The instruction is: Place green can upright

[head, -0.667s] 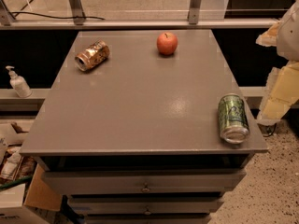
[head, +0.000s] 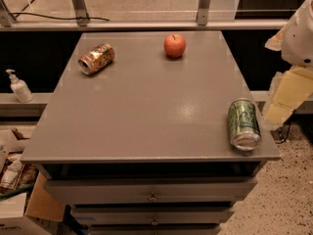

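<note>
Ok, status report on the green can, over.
End effector off right edge of table, near green can, not touching. Can on its side, front right corner. Apple, orange-gold can far back.

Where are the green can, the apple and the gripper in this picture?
green can (head: 243,123): camera view, middle of its label; it lies on its side.
apple (head: 174,45): camera view, middle of its front.
gripper (head: 286,94): camera view, its pale body, at the right edge, past the can.
</note>
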`<state>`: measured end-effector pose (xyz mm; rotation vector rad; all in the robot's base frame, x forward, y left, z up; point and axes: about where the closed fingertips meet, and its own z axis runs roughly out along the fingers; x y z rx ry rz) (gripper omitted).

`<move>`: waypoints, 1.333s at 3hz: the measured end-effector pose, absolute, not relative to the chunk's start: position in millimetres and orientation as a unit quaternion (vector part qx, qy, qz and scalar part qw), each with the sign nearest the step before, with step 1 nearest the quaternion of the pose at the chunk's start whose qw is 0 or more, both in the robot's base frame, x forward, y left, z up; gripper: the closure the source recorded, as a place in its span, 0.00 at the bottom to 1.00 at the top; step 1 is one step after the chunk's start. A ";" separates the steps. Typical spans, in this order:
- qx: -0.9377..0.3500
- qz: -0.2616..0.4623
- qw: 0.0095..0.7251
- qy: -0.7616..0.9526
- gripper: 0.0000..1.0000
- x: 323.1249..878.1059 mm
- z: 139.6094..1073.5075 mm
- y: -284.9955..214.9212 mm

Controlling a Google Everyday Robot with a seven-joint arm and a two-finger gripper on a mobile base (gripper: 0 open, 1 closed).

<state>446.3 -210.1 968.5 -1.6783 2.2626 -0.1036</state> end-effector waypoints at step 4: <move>-0.324 -0.025 0.128 0.937 0.00 459.8 917.4 -187.9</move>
